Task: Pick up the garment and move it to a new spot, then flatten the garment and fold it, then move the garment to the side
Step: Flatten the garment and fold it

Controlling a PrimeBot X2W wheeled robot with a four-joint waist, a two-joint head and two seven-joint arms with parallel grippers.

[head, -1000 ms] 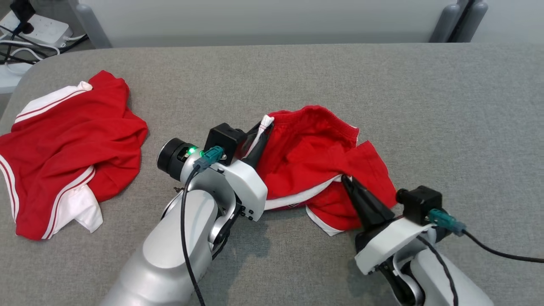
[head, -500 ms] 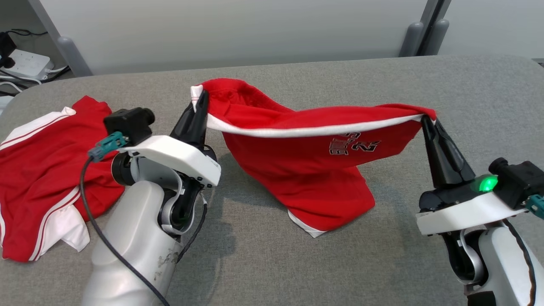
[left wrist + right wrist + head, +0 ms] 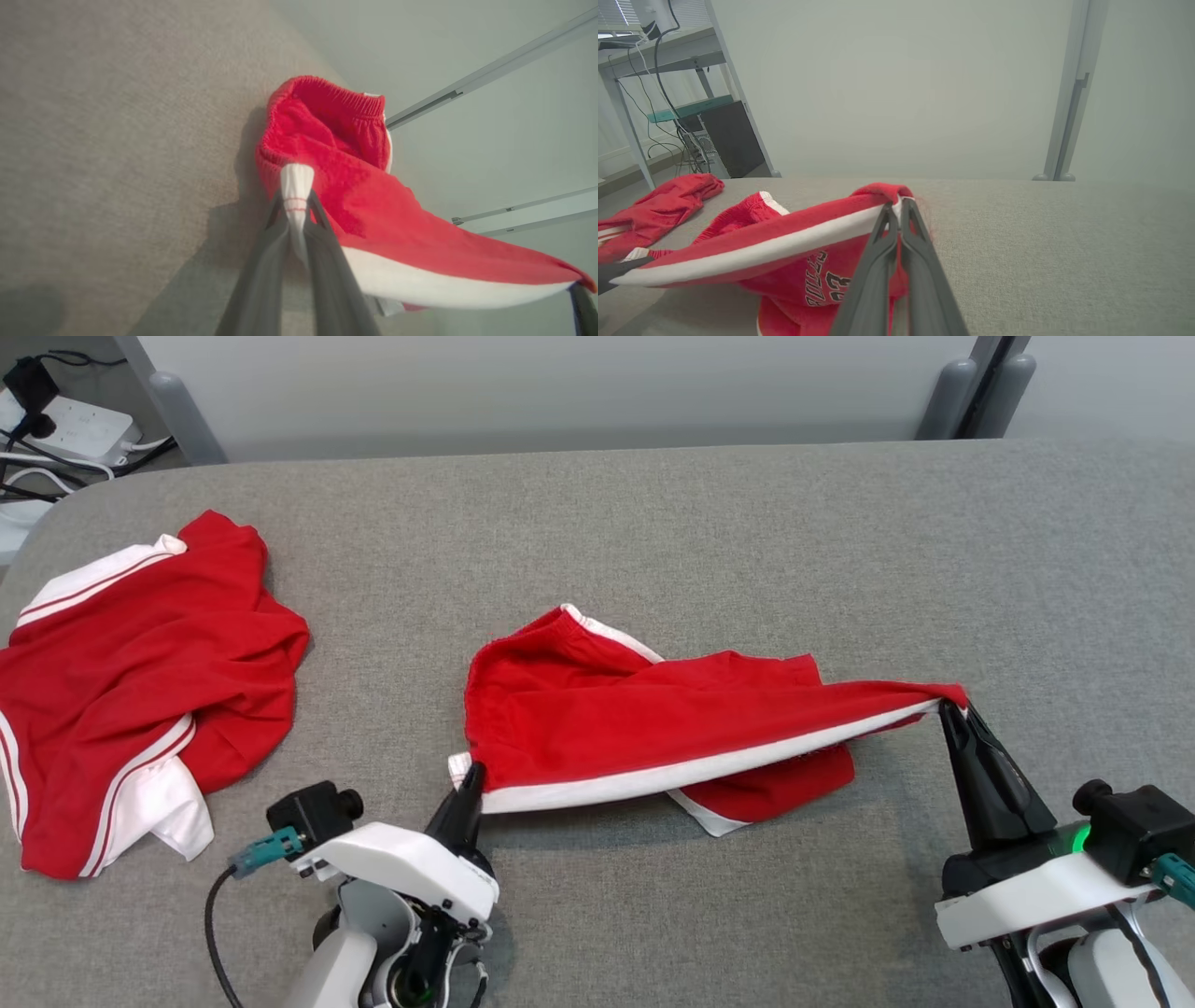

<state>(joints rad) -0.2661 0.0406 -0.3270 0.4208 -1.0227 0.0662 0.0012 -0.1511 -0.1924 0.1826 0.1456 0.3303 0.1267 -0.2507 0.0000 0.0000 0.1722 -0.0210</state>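
Observation:
The garment is a pair of red shorts with white trim and a printed number, stretched between my two grippers low over the grey table. My left gripper is shut on the white-tipped corner at the garment's left end, near the table's front edge. My right gripper is shut on the right end of the white-edged hem. The cloth sags between them, with part resting on the table. In the left wrist view the left gripper pinches the white tip, below the waistband. In the right wrist view the right gripper holds the hem.
A second red and white garment lies crumpled at the table's left edge. A power strip and cables sit beyond the far left corner. A grey wall panel with posts stands behind the table.
Both grippers have lifted the garment off the table, spread it wide and brought it down nearer the front edge. The head camera has shifted too.

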